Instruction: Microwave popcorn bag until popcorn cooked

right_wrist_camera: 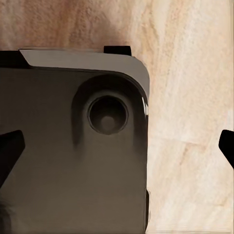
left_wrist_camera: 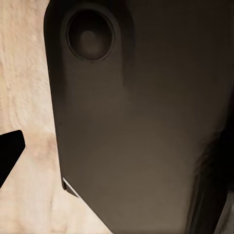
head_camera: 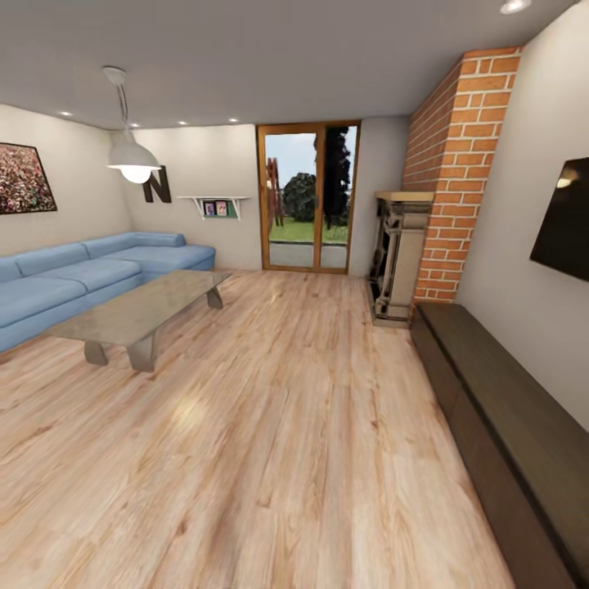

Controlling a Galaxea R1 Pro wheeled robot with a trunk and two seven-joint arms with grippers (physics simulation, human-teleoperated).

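Hands first: right hand (right_wrist_camera: 117,148) spread wide, holding nothing; left hand (left_wrist_camera: 117,151) with one fingertip (left_wrist_camera: 9,151) visible, opening impossible to tell. Below, dark robot base (right_wrist_camera: 58,170) over wooden floor (head_camera: 270,425). Popcorn bag's whereabouts unknowable from this living room. Risk in turning kitchenward: clipping glass coffee table (head_camera: 139,311) or low dark cabinet (head_camera: 507,425).

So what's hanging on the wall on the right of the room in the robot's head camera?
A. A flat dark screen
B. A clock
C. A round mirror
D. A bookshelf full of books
A: a flat dark screen is mounted on the right wall above the long dark cabinet, just past the brick chimney.
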